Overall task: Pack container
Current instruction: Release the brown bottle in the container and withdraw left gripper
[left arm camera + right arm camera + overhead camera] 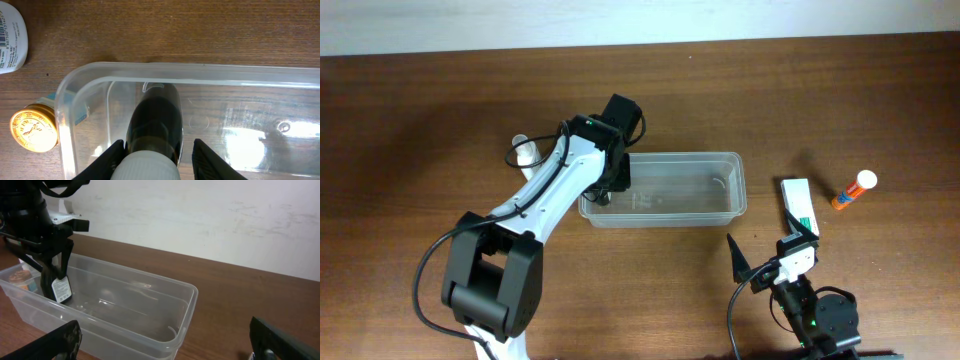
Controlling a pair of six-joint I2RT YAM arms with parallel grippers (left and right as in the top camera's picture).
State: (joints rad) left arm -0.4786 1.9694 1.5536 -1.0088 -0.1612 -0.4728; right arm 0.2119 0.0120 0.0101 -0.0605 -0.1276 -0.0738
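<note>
Closest to the lens in the left wrist view is the white cap of a dark bottle (155, 117). The left gripper (157, 159) is opening around that cap, releasing the bottle neck-up and tilted inside the left end of the container (200, 73). From the right wrist view the bottle's base looks low over the floor. I cannot tell whether it touches.

Furthest left, outside the container, a white bottle (10, 35) stands on the table. A gold-capped jar (33, 131) stands just beside the container's end wall.

The container itself, a clear shallow tub, sits mid-table with its long side running left to right. It holds nothing but the bottle.

Right of it, near its front corner, the right gripper (770, 252) hangs spread wide and empty. A white-and-green carton (799, 200) lies just beyond it, and an orange tube (853, 190) sits further right.

The main risk is in the release. The bottle is tilted, so as it is let go from this lean it could topple and roll along the bare floor. The fingers are also close to the end wall. A careless lift could hook the rim and drag the light container, knocking the gold-capped jar beside it.
</note>
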